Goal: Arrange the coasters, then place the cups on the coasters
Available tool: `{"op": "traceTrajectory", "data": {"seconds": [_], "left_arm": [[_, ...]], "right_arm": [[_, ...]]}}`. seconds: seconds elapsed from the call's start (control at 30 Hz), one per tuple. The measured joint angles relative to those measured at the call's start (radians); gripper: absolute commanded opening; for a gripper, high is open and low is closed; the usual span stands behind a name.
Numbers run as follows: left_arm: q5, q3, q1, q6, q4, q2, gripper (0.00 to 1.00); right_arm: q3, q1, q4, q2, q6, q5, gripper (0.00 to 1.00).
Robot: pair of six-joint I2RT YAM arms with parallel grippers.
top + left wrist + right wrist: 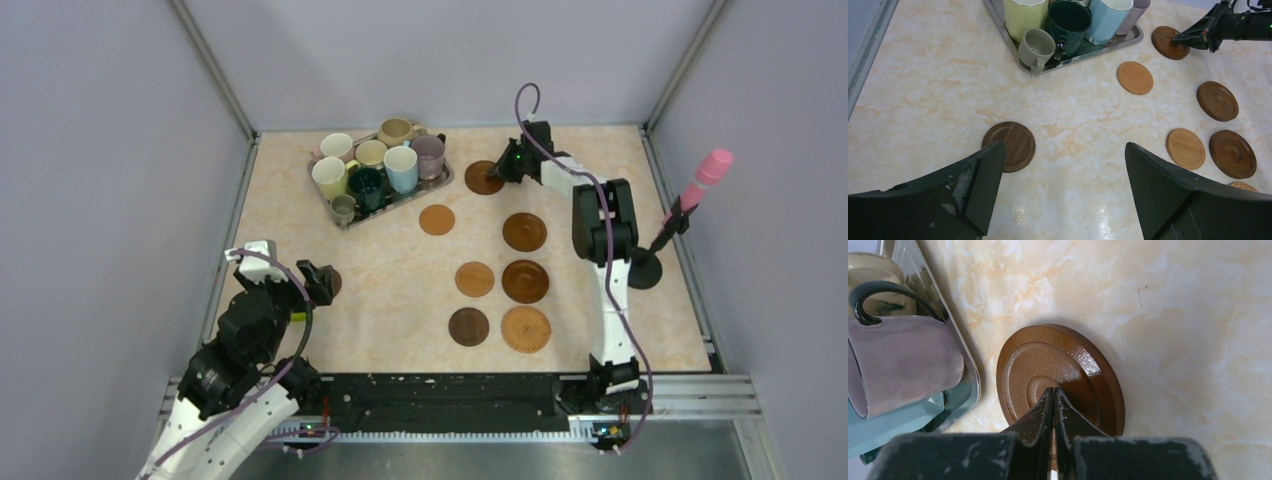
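Note:
Several cups [380, 165] stand together on the silver tray [415, 200] at the back left. Several coasters lie spread on the table, among them an orange one [436, 219] and a woven tan one [526, 329]. My right gripper [1054, 389] is shut, and its tips rest on the middle of a glossy brown coaster [1083, 370] just right of the tray, beside the mauve cup [903, 360]. My left gripper [1064, 146] hangs open over bare table. A dark brown coaster [1009, 146] lies by its left finger, with nothing between the fingers.
A black round base [645, 268] with a pink-tipped stick [712, 168] stands at the right edge, close to the right arm. Grey walls close in the table on three sides. The small grey-olive cup [1035, 47] sits at the tray's near corner.

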Motion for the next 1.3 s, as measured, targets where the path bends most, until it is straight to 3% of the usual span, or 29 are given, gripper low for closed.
{"op": "traceTrajectory", "data": {"seconds": [0.5,1.3], "left_arm": [[-0.003,0.0,0.0,0.0,0.0,-0.003,0.94],[0.013,0.0,0.0,0.0,0.001,-0.003,0.94]], "right_arm": [[0.056,0.004,-0.146,-0.011,-0.058,0.149,0.0],[-0.201,-0.089,-0.178,-0.199,-0.18,0.2,0.0]]}}
